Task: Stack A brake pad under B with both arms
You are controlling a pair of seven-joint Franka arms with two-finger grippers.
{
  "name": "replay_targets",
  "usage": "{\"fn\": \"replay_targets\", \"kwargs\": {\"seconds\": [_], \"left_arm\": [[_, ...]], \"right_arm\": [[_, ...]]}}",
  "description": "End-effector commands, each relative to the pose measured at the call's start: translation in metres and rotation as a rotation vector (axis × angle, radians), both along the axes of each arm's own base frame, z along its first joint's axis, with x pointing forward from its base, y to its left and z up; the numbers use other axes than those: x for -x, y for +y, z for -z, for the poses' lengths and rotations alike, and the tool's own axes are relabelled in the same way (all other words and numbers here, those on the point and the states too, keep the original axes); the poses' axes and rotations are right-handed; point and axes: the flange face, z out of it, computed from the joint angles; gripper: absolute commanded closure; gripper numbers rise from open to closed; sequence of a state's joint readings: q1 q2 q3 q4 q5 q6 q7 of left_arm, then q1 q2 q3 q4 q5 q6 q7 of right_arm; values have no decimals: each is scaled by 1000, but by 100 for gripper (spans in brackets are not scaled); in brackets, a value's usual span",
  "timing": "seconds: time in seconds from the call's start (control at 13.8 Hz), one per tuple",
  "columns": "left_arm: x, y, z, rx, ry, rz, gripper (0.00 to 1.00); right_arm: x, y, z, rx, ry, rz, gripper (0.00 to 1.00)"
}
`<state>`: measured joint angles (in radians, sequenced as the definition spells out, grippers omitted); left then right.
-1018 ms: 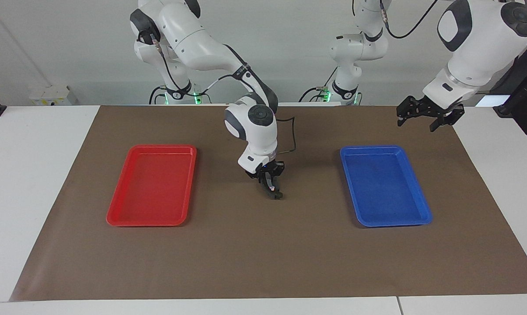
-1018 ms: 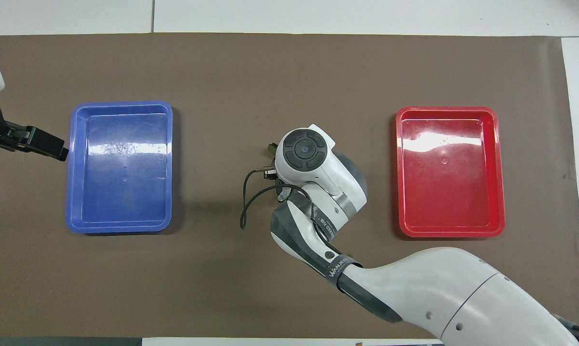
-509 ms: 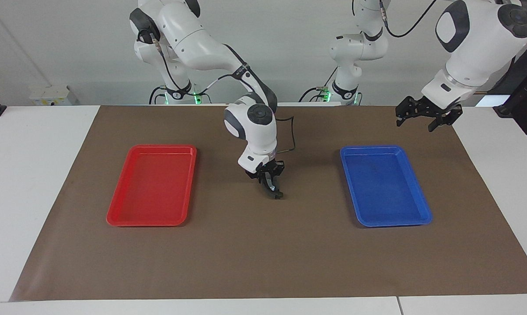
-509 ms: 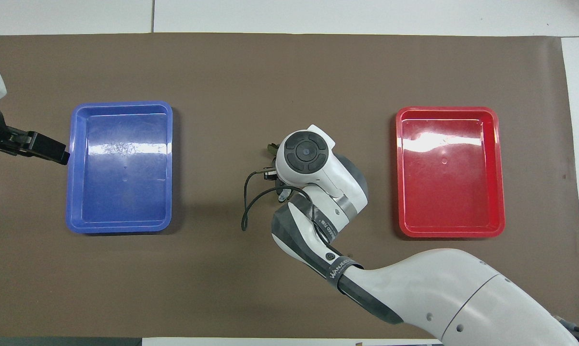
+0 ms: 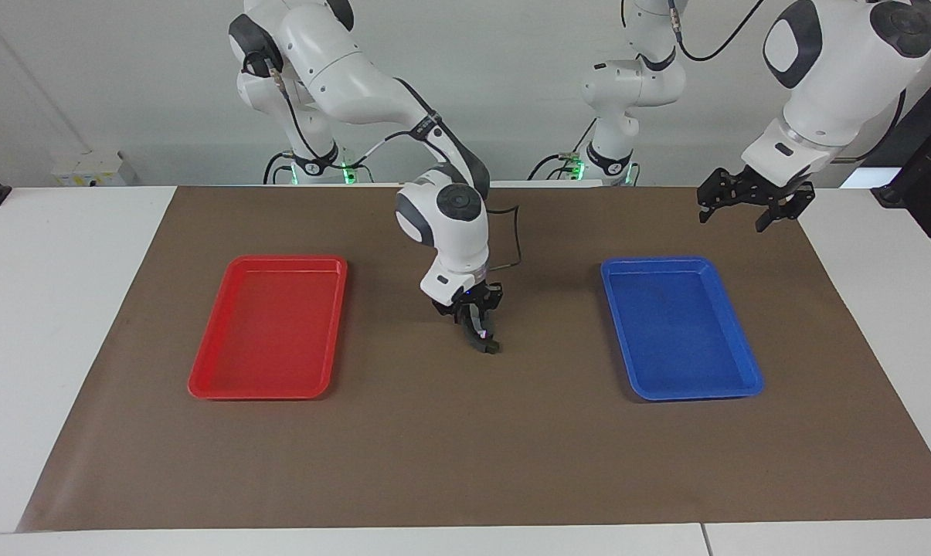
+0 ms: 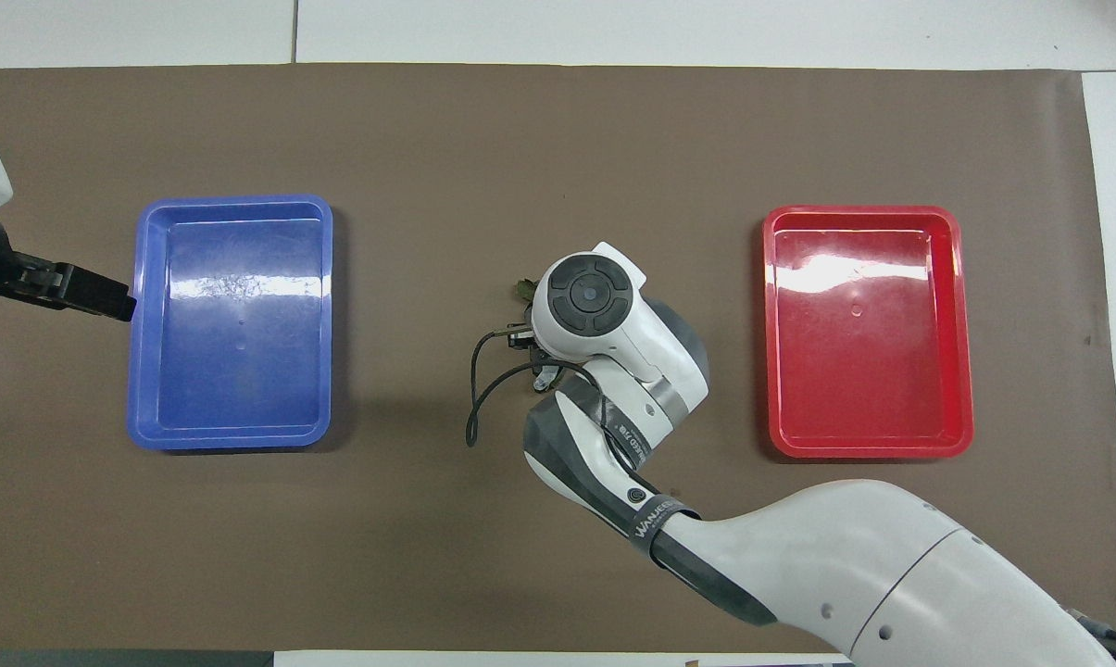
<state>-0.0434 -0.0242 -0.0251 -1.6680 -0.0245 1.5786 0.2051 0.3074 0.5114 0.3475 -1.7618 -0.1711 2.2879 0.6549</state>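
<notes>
Red tray, blue tray, brown mat

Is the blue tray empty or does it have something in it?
Empty. The blue tray shows only its bare glossy floor in both views; nothing lies inside it.

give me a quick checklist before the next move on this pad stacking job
1. Right gripper low over the mat, midway between the trays: ok
2. Small dark pad at its tips, firmly gripped: cannot tell
3. Long black shoe in view: not ok, neither view shows it
4. Left gripper open and raised, waiting near the blue tray: ok
5. Red tray well apart from the right gripper: ok
</notes>
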Motion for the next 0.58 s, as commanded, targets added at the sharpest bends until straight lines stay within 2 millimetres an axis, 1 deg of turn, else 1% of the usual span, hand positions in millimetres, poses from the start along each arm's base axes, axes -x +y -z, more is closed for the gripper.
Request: {"fn": "replay_targets", "kwargs": {"seconds": [0.0, 0.07, 0.15, 0.22, 0.29, 0.36, 0.44, 0.51], "left_arm": [[12, 4, 1, 9, -22, 5, 0], [11, 4, 0, 9, -25, -2, 0], [11, 6, 0, 9, -27, -5, 0], [11, 8, 0, 9, -24, -8, 0], [11, 8, 0, 9, -24, -7, 0], [11, 8, -1, 7, -27, -8, 0], [11, 8, -1, 7, -22, -16, 0], [11, 9, -1, 7, -17, -26, 0]], "right_arm": [[4, -5, -2, 13, -7, -19, 0], [3, -6, -5, 13, -9, -17, 0], [2, -9, -14, 19, -13, -15, 0], [0, -13, -26, 27, -15, -7, 0], [-1, -20, -46, 35, -30, 9, 0], [-6, -34, -63, 48, -38, 38, 0], [-12, -53, -84, 59, -49, 73, 0], [-24, -84, -111, 63, -76, 125, 0]]}}
